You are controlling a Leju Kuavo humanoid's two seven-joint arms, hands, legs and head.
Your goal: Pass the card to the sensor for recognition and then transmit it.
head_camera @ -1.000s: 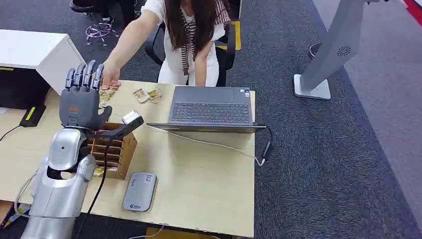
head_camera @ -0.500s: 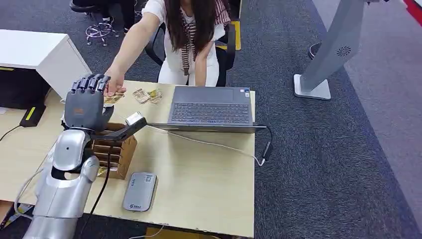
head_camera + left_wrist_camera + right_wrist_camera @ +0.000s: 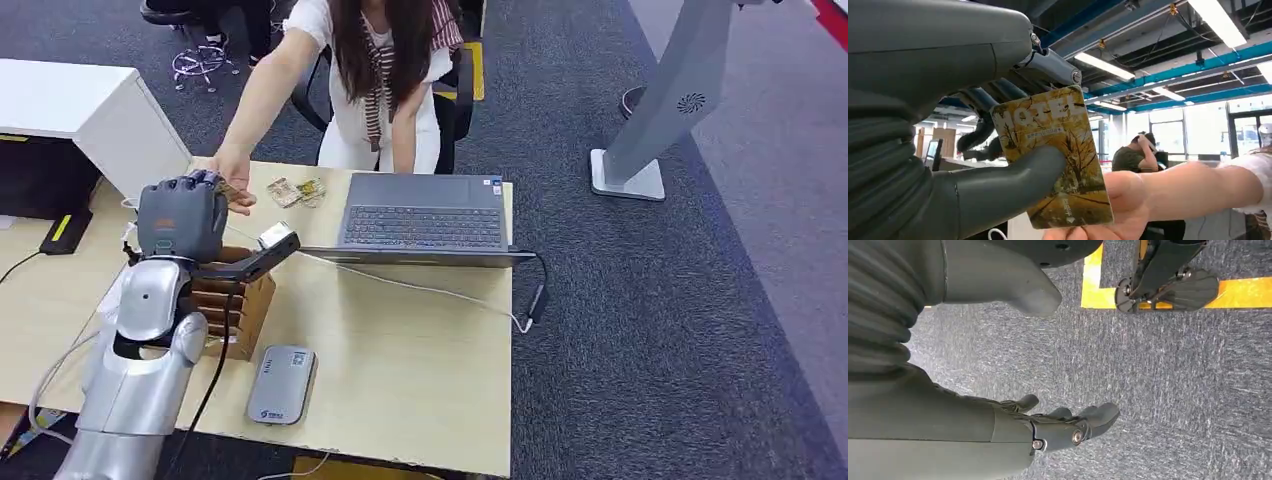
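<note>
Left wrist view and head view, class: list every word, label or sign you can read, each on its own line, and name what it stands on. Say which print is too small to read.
"HOTEL": large pale letters across the card, pinched by the left robot hand.
Small line under "HOTEL" on the card: too small to read.
Small print and mark at the card's far end: unreadable.
Print on the grey card reader: too small.
Laptop sticker: too small.

Bright even indoor light, soft shadows; ceiling strip lights point(image 3: 1220, 22) glare – bkgd soft, hand point(image 3: 923, 125) near-blurred.
</note>
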